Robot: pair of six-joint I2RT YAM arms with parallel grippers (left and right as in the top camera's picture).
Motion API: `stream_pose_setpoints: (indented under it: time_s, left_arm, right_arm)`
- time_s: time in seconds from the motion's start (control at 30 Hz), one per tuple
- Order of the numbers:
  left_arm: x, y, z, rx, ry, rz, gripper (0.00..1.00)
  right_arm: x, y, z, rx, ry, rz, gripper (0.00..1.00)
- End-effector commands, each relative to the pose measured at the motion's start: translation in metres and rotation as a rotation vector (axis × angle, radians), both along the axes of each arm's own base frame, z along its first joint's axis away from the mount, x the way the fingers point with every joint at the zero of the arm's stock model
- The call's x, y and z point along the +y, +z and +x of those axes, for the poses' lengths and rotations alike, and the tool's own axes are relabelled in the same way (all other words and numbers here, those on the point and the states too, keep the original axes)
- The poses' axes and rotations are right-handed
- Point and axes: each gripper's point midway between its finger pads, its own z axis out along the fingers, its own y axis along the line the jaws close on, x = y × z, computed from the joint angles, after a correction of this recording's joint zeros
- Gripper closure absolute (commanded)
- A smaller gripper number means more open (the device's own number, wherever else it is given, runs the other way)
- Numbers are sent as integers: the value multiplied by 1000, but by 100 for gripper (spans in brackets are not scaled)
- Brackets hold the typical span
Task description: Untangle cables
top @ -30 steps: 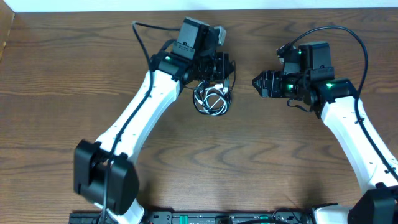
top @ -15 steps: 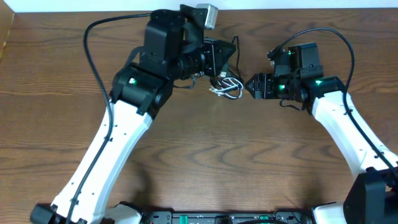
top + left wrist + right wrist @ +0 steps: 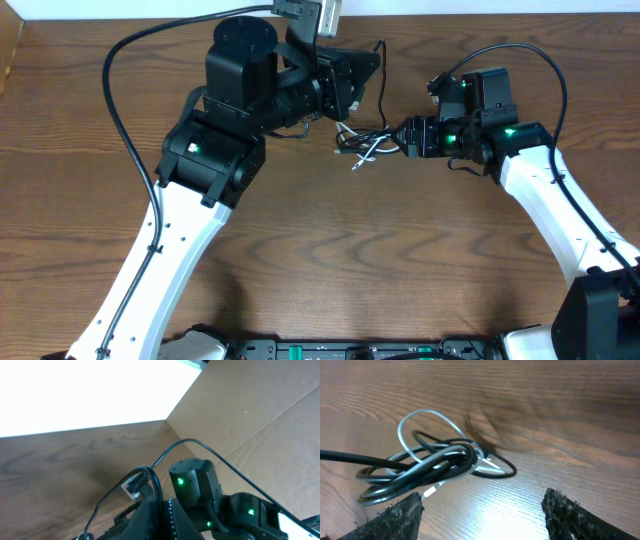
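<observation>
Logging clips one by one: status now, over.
Left gripper shut on cables. Right gripper open, facing them. Black and white strands knotted together. Nothing blocking.

The cables [image 3: 366,148] sit between left gripper [image 3: 163,510] and right gripper [image 3: 405,138] over the table [image 3: 330,260].

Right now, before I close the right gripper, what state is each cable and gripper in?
black cable: coiled, tangled with the white cable
white cable: looped through the black coils
left gripper: shut on black cable
right gripper: open, jaws wide apart
</observation>
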Motion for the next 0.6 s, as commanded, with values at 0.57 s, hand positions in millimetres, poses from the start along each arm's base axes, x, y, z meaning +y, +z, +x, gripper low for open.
stream_pose_setpoints:
  time_s: [0.57]
  left_arm:
    - [37,-80,22,303,293,158,92]
  right_arm:
    - [-6,-8,-2,67,-92,-2,32]
